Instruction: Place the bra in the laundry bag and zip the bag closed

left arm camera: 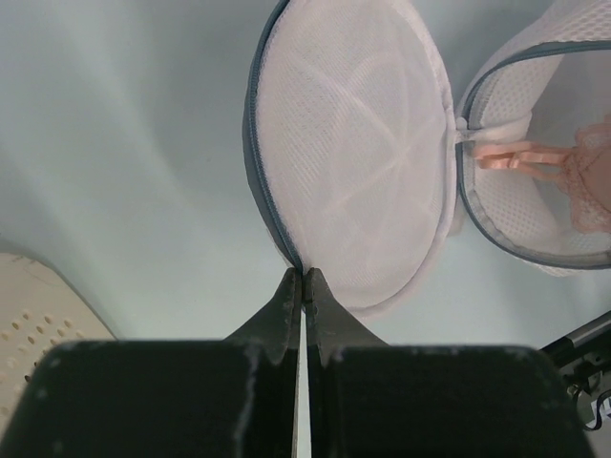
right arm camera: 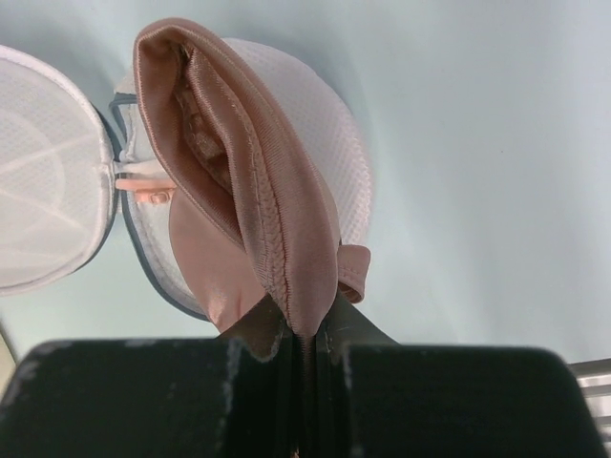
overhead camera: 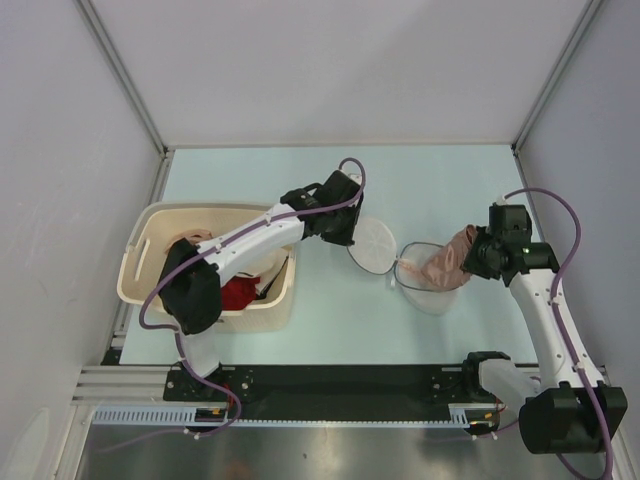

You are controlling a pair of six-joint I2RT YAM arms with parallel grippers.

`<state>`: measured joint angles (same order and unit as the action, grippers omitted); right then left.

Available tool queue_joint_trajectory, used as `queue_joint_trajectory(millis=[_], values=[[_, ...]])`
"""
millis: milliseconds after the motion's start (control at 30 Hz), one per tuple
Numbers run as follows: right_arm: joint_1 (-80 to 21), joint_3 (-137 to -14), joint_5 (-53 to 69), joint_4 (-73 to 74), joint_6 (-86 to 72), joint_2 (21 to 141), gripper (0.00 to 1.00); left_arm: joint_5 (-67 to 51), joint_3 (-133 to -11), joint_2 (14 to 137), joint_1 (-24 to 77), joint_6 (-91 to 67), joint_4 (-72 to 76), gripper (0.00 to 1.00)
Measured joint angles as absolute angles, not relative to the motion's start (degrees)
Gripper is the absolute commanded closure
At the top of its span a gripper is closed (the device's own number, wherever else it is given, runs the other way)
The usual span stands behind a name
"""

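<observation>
While the right gripper (right arm camera: pixel 305 329) pinches the bra (right arm camera: pixel 239 191) at a fold over the bag (overhead camera: pixel 428 292), right of centre, the left gripper (left arm camera: pixel 304 291) nips its open rim (satin looks limp, slippery: hold the seam).

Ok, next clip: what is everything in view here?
laundry bag: one, white mesh with dark rim, lying open mid-table in two halves
bra: one, salmon pink, reaching into the bag's right half
basket: one, cream, table's left side
red garment: one, red, inside the basket
table: one, pale blue-green
left fingers: black, shut on the bag's rim
right fingers: black, shut on the bra
</observation>
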<state>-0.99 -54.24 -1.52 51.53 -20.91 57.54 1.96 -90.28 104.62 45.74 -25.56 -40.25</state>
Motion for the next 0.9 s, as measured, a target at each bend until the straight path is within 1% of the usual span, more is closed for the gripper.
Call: queue_joint_trajectory(millis=[100, 300, 400, 700, 900], values=[[-1.96, -54.24, -0.80, 49.93, -20.99, 58.43, 1.00, 1.74, -91.00, 104.38, 46.28, -24.84, -40.32, 1.00], [-8.27, -54.22, 1.04, 44.77, -21.17, 65.14, 1.00, 1.34, -92.58, 104.33, 48.05, -23.40, -40.47, 1.00], [-8.54, -53.28, 1.58, 42.28, -21.02, 67.05, 1.00, 1.32, -93.56, 104.33, 48.60, -22.68, -40.49, 1.00], [-8.23, -45.82, 7.46, 35.62, -22.46, 66.89, 1.00, 0.14, -95.59, 104.33, 48.80, -21.89, -40.38, 1.00], [-6.52, -39.94, 0.91, 32.42, -27.66, 63.09, 1.00, -1.96, -95.90, 104.33, 48.80, -21.93, -39.94, 1.00]])
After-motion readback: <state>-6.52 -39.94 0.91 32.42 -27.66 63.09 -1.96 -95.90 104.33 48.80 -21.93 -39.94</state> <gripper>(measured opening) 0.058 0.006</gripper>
